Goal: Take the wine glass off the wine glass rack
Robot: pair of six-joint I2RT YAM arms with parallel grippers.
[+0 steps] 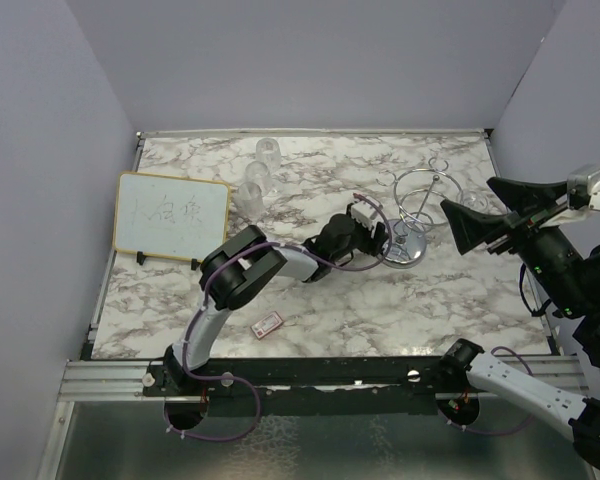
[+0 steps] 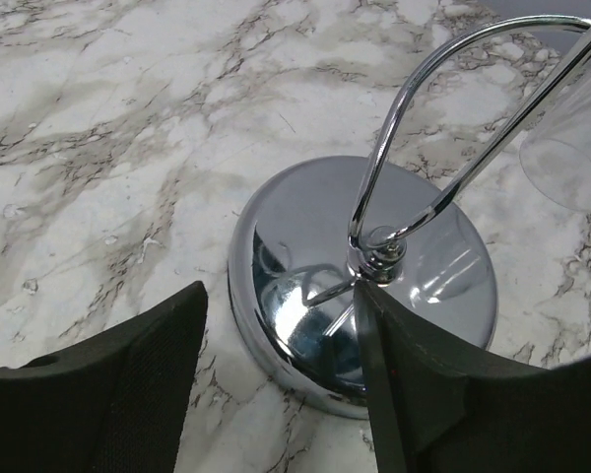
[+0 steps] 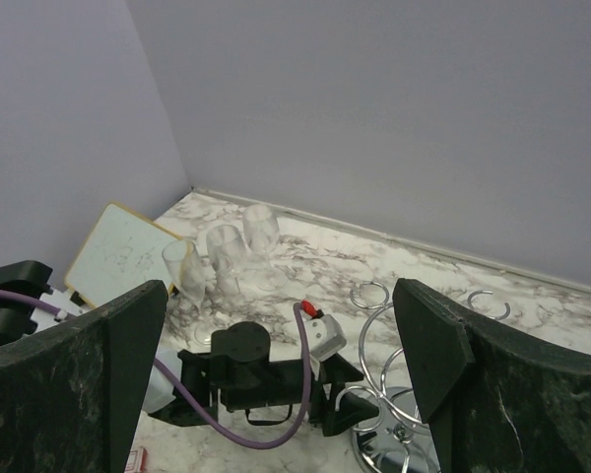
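Observation:
The wine glass rack (image 1: 420, 200) is chrome wire on a round mirror base (image 2: 305, 246), at the table's right middle. One clear wine glass (image 2: 566, 148) hangs bowl-down from a loop on its right side. My left gripper (image 2: 281, 291) is low at the base's left edge. It is open and grips nothing; its right finger (image 2: 424, 374) is short of the foot of the central post (image 2: 382, 251). My right gripper (image 3: 281, 296) hovers open, high to the right of the rack (image 3: 394, 414), holding nothing.
Three wine glasses (image 1: 258, 175) stand upright at the back middle, beside a framed whiteboard (image 1: 172, 215) on the left. A small red-and-white card (image 1: 267, 324) lies near the front. Grey walls close the back and both sides.

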